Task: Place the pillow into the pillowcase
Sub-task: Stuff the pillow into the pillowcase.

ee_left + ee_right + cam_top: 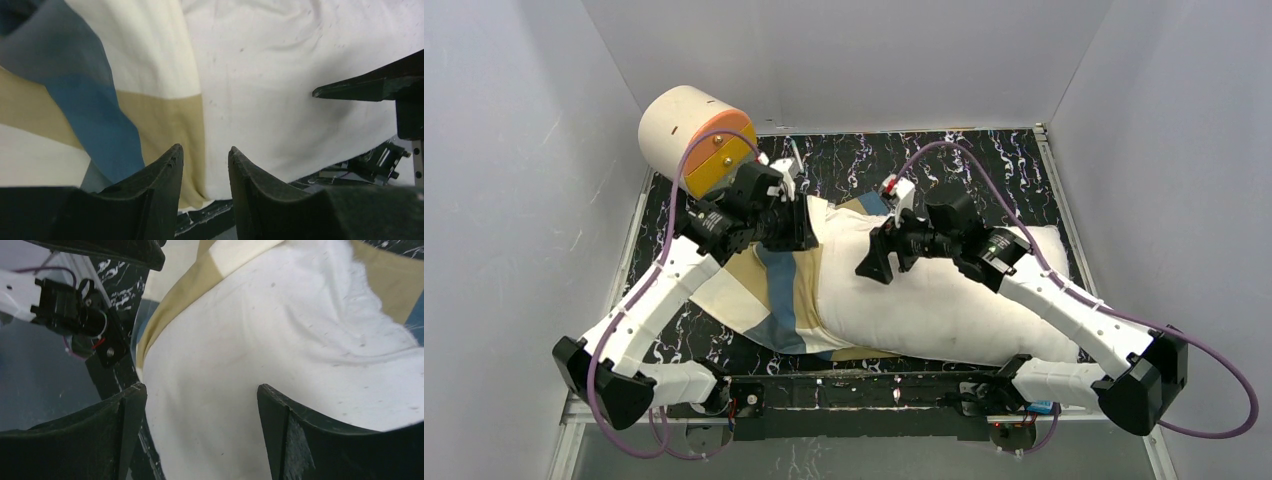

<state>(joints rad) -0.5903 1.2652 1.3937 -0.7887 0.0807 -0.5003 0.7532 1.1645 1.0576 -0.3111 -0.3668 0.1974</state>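
The white pillow (944,300) lies across the middle and right of the table. Its left end sits inside the mouth of the blue, tan and cream pillowcase (764,290), which spreads out to the left. My left gripper (807,228) hovers over the pillowcase's edge on the pillow. In the left wrist view it (205,152) is slightly open with nothing between the jaws, above the seam of pillowcase (100,100) and pillow (280,75). My right gripper (872,266) is wide open and empty just above the pillow (280,340), near the pillowcase's tan hem (197,280).
A cream-and-orange cylinder (689,135) stands at the back left corner, close behind my left arm. The table (984,160) is black with white marbling, boxed in by white walls. A metal rail (864,385) runs along the near edge.
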